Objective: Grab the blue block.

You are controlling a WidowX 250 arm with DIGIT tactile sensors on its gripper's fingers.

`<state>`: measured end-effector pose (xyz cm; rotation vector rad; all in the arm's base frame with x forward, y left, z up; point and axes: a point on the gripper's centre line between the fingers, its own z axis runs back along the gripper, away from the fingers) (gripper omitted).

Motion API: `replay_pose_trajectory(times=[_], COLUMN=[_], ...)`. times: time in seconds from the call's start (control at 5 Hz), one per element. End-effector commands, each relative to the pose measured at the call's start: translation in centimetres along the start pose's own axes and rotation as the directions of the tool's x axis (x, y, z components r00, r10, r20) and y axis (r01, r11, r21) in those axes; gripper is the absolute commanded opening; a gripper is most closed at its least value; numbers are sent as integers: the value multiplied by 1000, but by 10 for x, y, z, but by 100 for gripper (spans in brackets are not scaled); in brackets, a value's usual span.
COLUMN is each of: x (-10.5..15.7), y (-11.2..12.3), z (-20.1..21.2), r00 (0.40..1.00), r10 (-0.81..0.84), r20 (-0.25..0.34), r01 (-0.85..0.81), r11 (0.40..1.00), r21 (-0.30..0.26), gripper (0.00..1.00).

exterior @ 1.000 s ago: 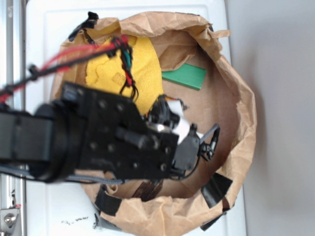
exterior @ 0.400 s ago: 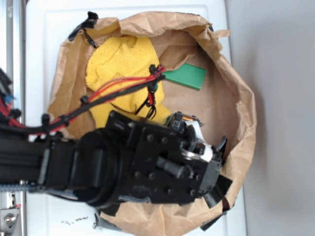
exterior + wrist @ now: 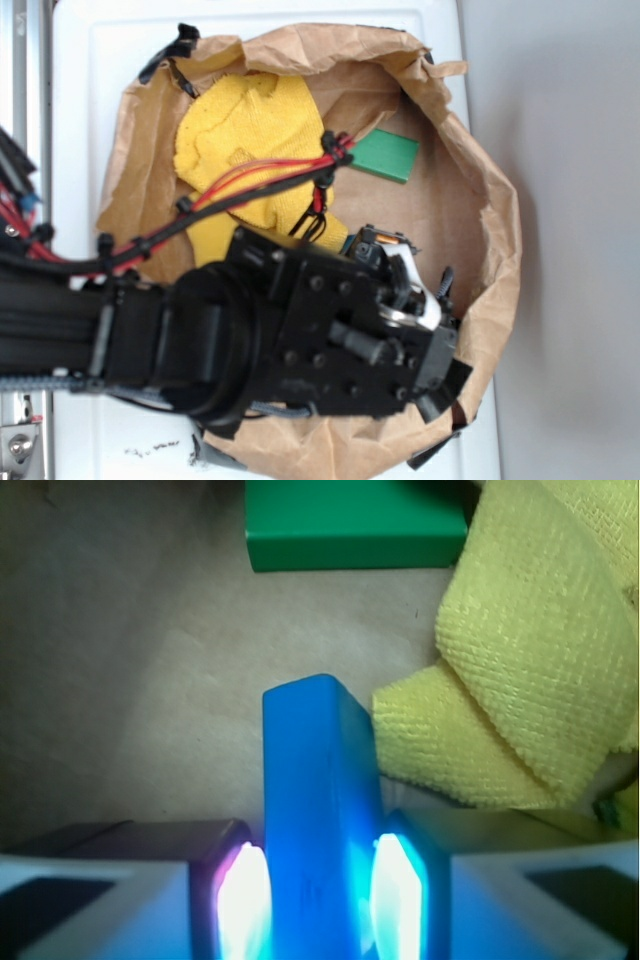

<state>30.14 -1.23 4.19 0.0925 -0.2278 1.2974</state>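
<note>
The blue block (image 3: 320, 810) stands on edge between my two fingers in the wrist view, and both pads (image 3: 243, 900) press its sides. My gripper (image 3: 318, 900) is shut on it, low over the brown paper floor (image 3: 130, 680). In the exterior view my gripper (image 3: 440, 300) is at the right inside of the paper bag (image 3: 500, 220), and the arm hides the blue block there. The flat green block (image 3: 350, 525) lies farther ahead; it also shows in the exterior view (image 3: 385, 155).
A yellow woven cloth (image 3: 530, 680) lies just right of the blue block, close to it; it fills the bag's upper left in the exterior view (image 3: 250, 130). The crumpled bag wall rings the gripper. Red and black cables (image 3: 260, 185) cross the cloth.
The arm has moved down and right inside the bag over the last second, and the cables now lie across the cloth. In the last half second it shifted only slightly.
</note>
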Motion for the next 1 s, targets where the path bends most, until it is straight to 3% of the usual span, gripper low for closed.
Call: replay_pose_trajectory(times=[0.0,0.2,0.4,0.6,0.8], x=[39,66,88,98,101], y=[-6,2,12,20,36], z=[67,87,107,124,138], r00=[977,891,825,799,783], r10=[-211,-423,-530,-569,-608], r20=[-12,-164,-197,-195,-136], r01=[208,420,521,551,569], r11=[972,906,848,823,787], r21=[-110,-52,-99,-141,-240], gripper=[0,0,0,0,0])
